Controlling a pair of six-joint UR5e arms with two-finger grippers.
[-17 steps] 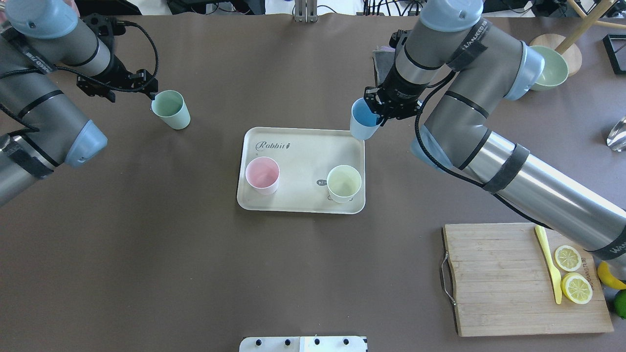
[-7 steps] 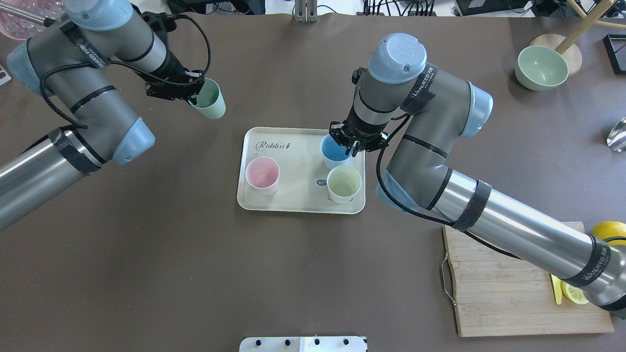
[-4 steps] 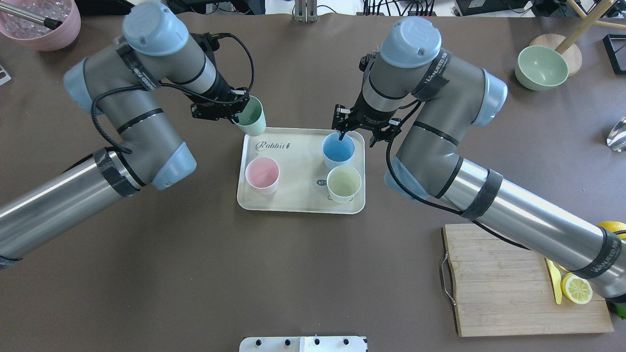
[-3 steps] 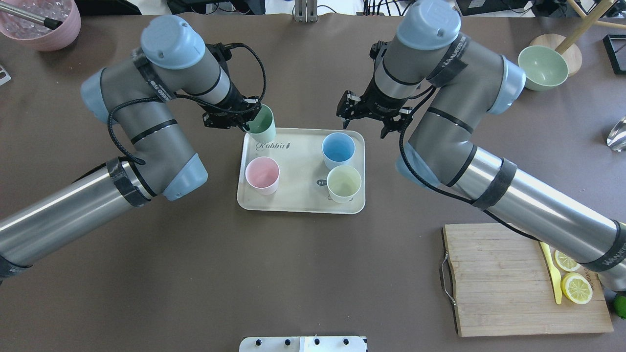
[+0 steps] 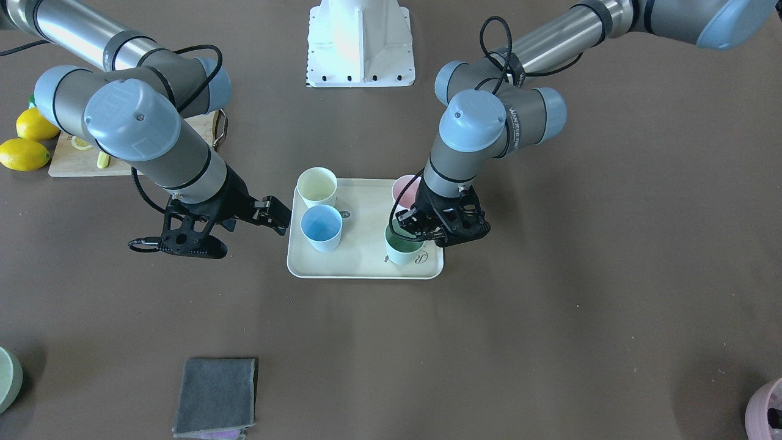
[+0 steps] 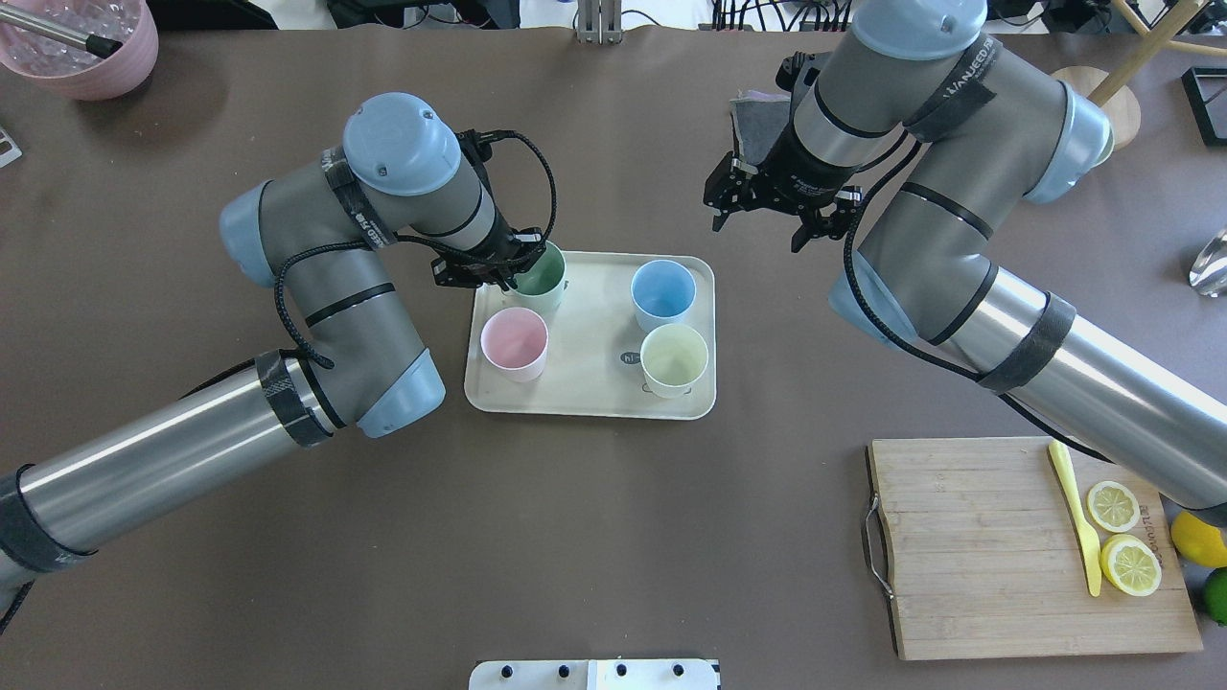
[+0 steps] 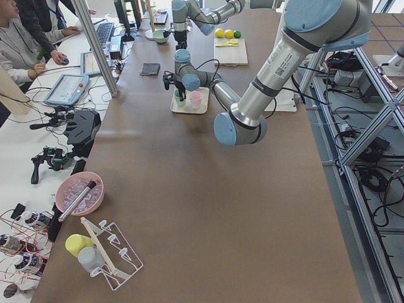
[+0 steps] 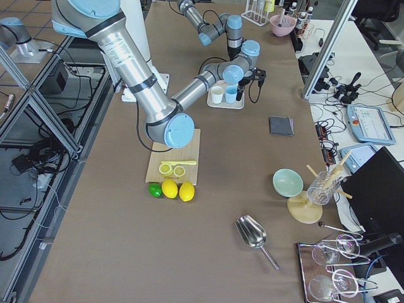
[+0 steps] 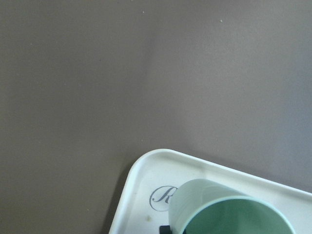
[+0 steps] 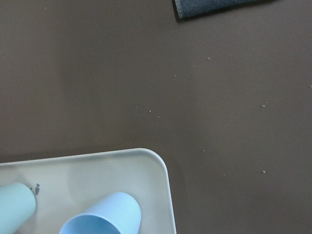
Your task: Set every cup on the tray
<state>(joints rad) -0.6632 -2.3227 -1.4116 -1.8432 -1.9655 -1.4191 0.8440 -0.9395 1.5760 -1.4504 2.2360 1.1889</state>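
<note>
On the bench, the tray is the reference. The left claw is clenched on the mint green cup over the tray's script corner; whether its base touches the tray I cannot tell. Likely risk: that corner is tight, so a release with the base on the raised rim would tip the cup, and spreading fingers could nudge the pink cup just beside it. The cutting board lies well apart from the tray. The blue cup and yellow cup stand on the tray's opposite side. The right claw, released and empty, hangs off the tray's blue-cup corner; nothing obstructs.
</note>
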